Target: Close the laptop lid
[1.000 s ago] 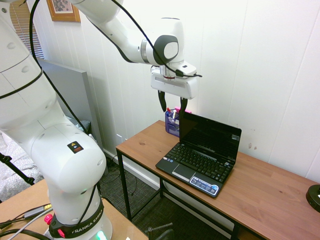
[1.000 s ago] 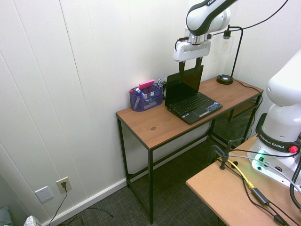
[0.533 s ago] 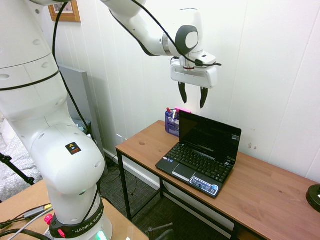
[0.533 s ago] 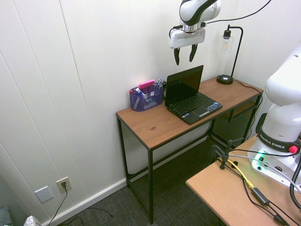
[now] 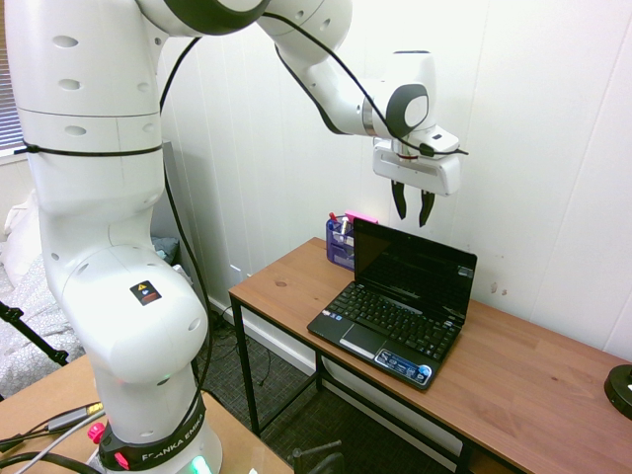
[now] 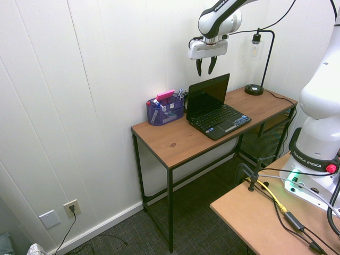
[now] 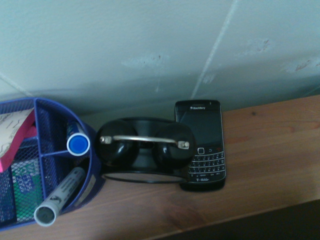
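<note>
Pincer (image 5: 413,219) narrowed; laptop lid (image 5: 414,265) upright, glossy black.

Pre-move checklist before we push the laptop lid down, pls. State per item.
- Lid still to be closed: ok, the laptop lid stands up from the laptop.
- Tool free of lid: ok, the tool hangs above it, touching nothing.
- Tool fingers closed for pushing: not ok, they stand apart.
- Keyboard clear for lid to land: ok, nothing lies on the keyboard.
- Organizer out of lid's path: ok, the purple mesh organizer stands beside the laptop, not on it.
- Tool behind lid, on the wall side: cannot tell.
</note>
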{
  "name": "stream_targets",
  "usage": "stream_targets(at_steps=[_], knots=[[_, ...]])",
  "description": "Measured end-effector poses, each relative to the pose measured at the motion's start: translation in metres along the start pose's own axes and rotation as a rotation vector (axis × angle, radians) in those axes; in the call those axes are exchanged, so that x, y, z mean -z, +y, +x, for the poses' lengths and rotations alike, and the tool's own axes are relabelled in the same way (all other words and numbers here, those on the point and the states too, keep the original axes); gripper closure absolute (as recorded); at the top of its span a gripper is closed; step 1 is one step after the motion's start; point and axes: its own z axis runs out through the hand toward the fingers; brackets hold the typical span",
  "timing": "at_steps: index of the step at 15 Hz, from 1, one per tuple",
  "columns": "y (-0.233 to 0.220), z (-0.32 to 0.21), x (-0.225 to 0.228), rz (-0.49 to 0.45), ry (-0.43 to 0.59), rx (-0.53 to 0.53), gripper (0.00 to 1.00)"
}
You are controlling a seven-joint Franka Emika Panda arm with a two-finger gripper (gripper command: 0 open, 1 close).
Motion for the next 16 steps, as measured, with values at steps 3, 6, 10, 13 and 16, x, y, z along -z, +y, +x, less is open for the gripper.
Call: stream_targets(at_steps=[3, 6, 10, 13, 16], knots=[[-0.006, 0.004, -0.015, -0.003, -0.009, -0.021, 1.00], [-0.006, 0.004, -0.021, -0.008, -0.026, -0.036, 1.00], [0.001, 0.001, -0.030, -0.028, -0.055, -0.055, 1.00], [0.010, -0.004, -0.042, -0.045, -0.076, -0.064, 1.00], [0.023, -0.012, -0.046, -0.050, -0.081, -0.068, 1.00]])
